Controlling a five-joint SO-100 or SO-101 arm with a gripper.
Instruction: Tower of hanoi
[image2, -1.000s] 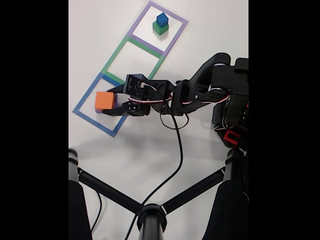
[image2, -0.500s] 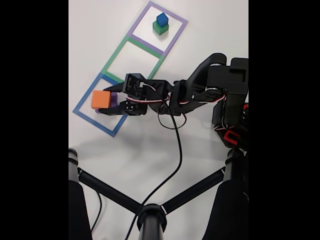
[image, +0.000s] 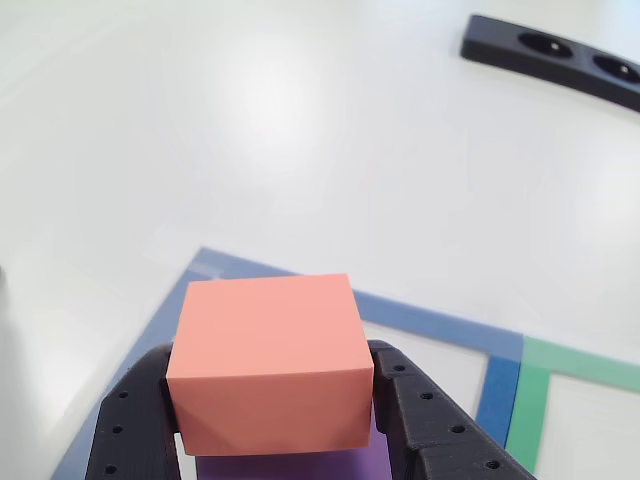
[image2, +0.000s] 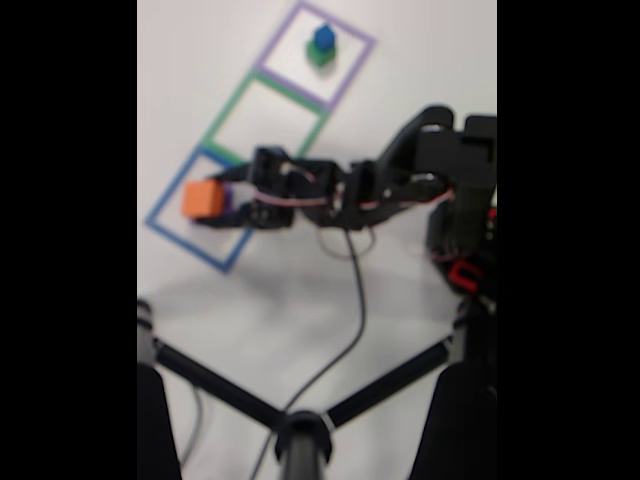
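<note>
An orange cube (image: 268, 360) sits between the black fingers (image: 128, 425) of my gripper (image: 270, 372), which is shut on its sides. Directly beneath it shows a purple cube (image: 290, 466). Both lie inside the blue tape square (image: 430, 322). The blurred fixed view shows the orange cube (image2: 202, 198) at the gripper (image2: 216, 200), with the purple cube (image2: 229, 201) peeking out beside it, inside the blue square (image2: 190, 245). In the far purple square (image2: 346, 84), a blue cube (image2: 323, 38) rests on a green cube (image2: 319, 56).
A green tape square (image2: 228, 112) lies between the blue and purple ones. A black power strip (image: 560, 55) sits far off on the white table. A black stand (image2: 300, 430) with spreading legs and a cable (image2: 355, 320) occupy the near table.
The gripper and the orange cube have shifted slightly left within the blue square. The fixed view has gone blurry.
</note>
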